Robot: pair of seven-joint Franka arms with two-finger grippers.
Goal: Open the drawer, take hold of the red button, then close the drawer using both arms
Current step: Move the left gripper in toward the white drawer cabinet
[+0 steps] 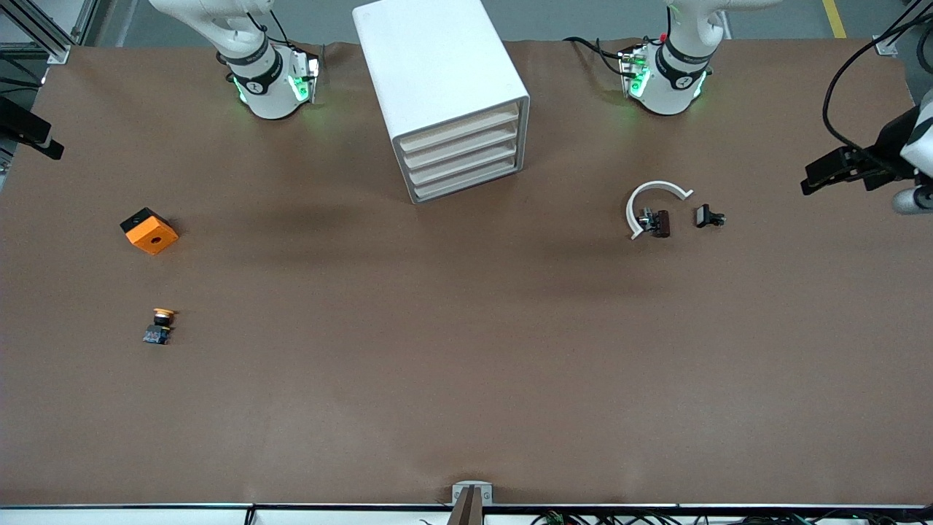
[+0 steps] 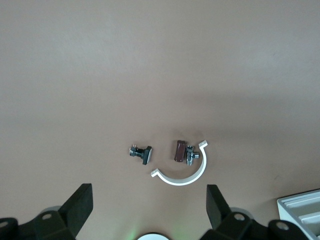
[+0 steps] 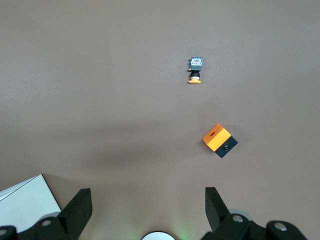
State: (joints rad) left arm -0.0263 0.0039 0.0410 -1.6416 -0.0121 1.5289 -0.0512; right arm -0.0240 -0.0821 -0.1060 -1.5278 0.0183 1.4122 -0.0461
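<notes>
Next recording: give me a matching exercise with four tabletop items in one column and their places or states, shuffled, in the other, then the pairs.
1. white four-drawer cabinet
2. orange cube with black base
3. small button with yellow-orange cap
4. white curved half-ring

A. toward the left arm's end
B. all drawers shut
C. nearest the front camera
D. between cabinet and yellow-orange button in depth, toward the right arm's end

Pairs: 1-B, 2-D, 3-C, 4-A

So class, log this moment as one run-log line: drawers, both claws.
drawers: all shut | left claw: open, over white clip | right claw: open, over table near orange cube | button: in view
</notes>
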